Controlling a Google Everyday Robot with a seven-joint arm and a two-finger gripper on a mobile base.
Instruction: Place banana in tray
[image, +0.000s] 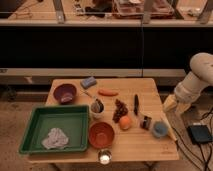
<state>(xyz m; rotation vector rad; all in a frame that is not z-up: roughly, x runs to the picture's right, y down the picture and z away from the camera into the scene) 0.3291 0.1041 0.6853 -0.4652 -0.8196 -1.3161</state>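
Step in hand: approach, with no pick made yet, by my read. My gripper (172, 104) hangs just off the right edge of the table (135, 145); it's part open. Banana (169, 129) seems to lie along the near right edge, just beside the blue cup (160, 130), well apart from the tray (31, 131) at near left. Next: come down nearer, grasp across the banana, miss the cup.

The robot's white, rounded arm (201, 70) enters from the right edge of the view and bends at a bulky joint, its forearm sloping down and to the left. At its lower end hangs the pale cream two-finger gripper (171, 104) (pointing downward and slightly left), at mid-height on the right.
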